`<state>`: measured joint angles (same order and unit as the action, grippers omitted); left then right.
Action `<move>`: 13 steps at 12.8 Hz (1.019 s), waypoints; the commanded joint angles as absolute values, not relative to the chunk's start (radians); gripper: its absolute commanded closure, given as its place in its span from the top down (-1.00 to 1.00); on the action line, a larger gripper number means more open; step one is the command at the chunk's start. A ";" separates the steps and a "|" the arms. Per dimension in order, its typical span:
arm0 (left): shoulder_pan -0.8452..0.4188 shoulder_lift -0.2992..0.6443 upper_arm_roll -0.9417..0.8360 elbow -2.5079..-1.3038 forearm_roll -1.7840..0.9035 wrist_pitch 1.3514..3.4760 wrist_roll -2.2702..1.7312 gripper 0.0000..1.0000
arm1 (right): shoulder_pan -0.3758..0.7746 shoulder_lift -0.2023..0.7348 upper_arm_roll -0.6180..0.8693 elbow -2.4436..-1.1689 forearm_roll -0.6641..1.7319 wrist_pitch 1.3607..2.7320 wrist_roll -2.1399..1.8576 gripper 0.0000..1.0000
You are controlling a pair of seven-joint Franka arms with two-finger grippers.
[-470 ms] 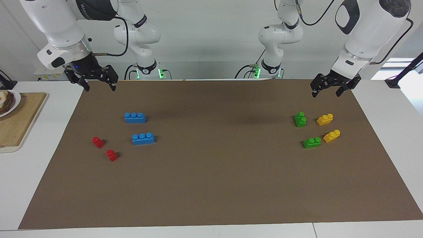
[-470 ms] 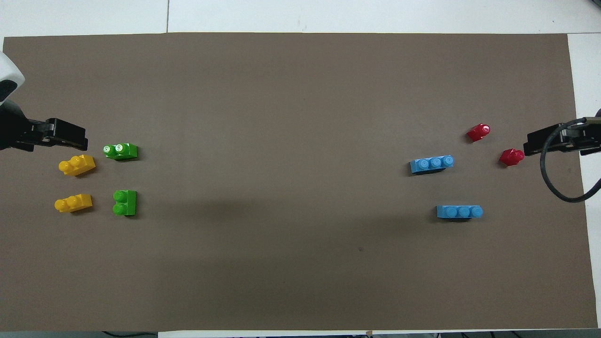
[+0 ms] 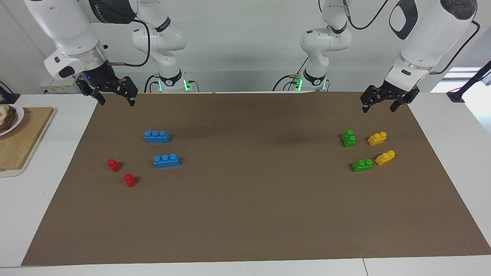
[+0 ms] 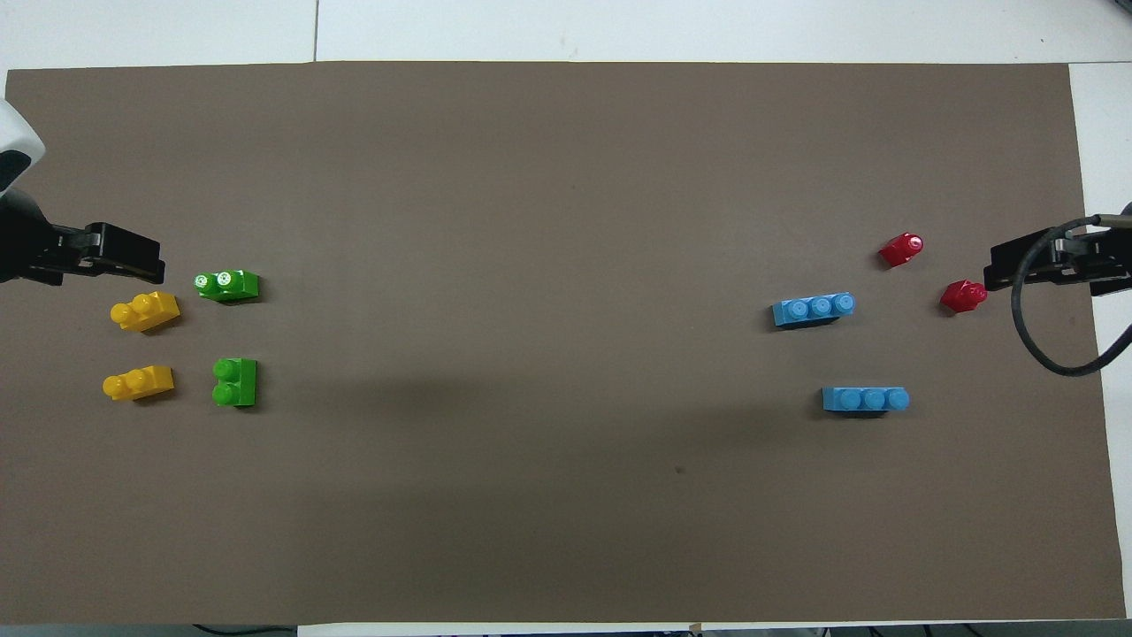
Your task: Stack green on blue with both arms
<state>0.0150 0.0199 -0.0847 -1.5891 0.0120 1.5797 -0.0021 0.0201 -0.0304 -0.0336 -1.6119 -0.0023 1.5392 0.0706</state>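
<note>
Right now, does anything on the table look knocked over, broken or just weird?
Nothing is broken or spilled. All the bricks sit studs-up and apart on the brown mat. One small thing: the green brick nearer the robots is turned crosswise to the other green brick. Both end effectors hang open and empty.

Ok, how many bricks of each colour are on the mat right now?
Green bricks: 2
Blue bricks: 2
Yellow bricks: 2
Red bricks: 2
Total: 8
</note>
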 commanded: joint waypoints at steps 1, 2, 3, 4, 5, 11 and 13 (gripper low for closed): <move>0.009 -0.003 -0.075 -1.612 0.008 1.597 -0.015 1.00 | 0.015 -0.038 -0.026 -1.615 -0.018 1.531 0.084 1.00; 0.012 -0.003 -0.075 -1.614 0.008 1.597 -0.014 1.00 | 0.014 -0.038 -0.026 -1.615 -0.018 1.532 0.086 1.00; 0.014 -0.003 -0.075 -1.614 0.008 1.597 -0.014 1.00 | 0.014 -0.038 -0.026 -1.615 -0.018 1.534 0.090 1.00; 0.014 -0.003 -0.075 -1.614 0.008 1.597 -0.014 1.00 | 0.015 -0.038 -0.026 -1.618 -0.018 1.546 0.100 1.00; 0.014 -0.003 -0.074 -1.612 0.008 1.597 -0.014 1.00 | 0.015 -0.038 -0.026 -1.621 -0.018 1.560 0.145 1.00; 0.011 -0.015 -0.075 -1.618 0.009 1.598 -0.014 1.00 | 0.014 -0.009 -0.025 -1.638 -0.003 1.592 0.589 1.00; 0.015 -0.015 -0.075 -1.618 0.009 1.597 -0.012 1.00 | 0.018 -0.008 -0.025 -1.658 0.037 1.620 0.844 1.00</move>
